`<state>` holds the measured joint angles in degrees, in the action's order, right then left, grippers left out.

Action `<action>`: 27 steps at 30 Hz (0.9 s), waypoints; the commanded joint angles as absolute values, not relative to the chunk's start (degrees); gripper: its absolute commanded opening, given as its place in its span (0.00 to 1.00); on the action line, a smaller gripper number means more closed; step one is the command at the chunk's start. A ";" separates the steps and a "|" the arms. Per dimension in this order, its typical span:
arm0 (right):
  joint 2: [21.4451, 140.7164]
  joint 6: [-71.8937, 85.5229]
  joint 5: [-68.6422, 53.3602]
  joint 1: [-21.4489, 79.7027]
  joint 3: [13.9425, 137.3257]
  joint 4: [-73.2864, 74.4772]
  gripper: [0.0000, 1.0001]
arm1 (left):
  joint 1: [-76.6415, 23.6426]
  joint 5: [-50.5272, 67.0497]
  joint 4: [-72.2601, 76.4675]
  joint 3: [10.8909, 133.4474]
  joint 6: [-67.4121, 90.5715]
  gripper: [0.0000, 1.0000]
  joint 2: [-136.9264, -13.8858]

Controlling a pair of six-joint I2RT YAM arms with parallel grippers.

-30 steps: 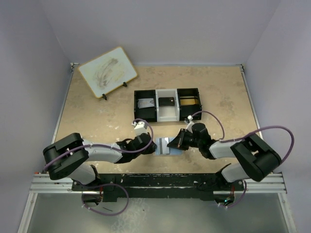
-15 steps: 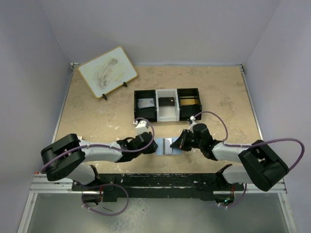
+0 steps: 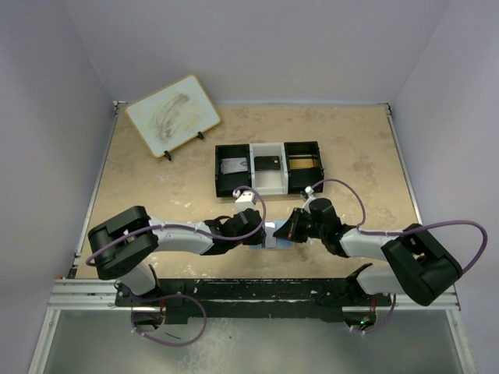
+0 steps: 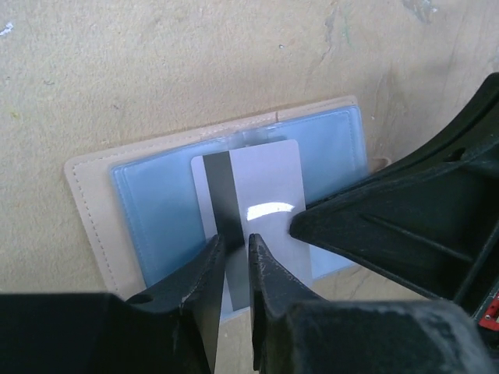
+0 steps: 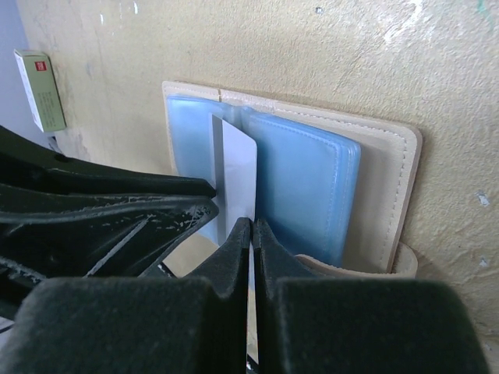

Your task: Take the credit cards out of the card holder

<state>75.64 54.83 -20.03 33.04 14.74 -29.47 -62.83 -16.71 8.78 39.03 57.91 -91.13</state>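
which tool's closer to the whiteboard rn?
Left. The left tool is at the card holder's left side, the whiteboard far back-left of it; the right tool sits at the holder's right side, farther away.

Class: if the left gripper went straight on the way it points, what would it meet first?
Most likely the silvery card on the blue card holder; the left gripper sits right at its near end, though depth is unclear.

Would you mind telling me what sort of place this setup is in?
Probably a lab robot cell: plain walls box in a table, with a left arm and right arm bolted to a metal rail.
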 commanded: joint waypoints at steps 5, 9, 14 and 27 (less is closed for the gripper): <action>74.95 53.85 -19.64 33.18 15.95 -29.32 0.01 | -64.16 -19.58 2.96 39.54 57.31 0.11 -91.55; 74.59 53.82 -19.88 33.13 16.09 -29.50 0.08 | -64.25 -20.11 2.39 38.79 57.48 0.09 -91.12; 75.41 54.42 -21.75 33.19 15.94 -31.51 0.15 | -64.26 -20.17 2.63 38.39 57.44 0.07 -90.70; 81.76 57.16 -24.76 33.16 15.91 -39.41 0.12 | -64.34 -20.10 3.29 37.84 57.48 0.04 -90.03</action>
<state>81.30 56.40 -23.66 33.04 14.76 -35.92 -63.90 -19.55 6.22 39.09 57.91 -91.15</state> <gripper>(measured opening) 0.160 0.047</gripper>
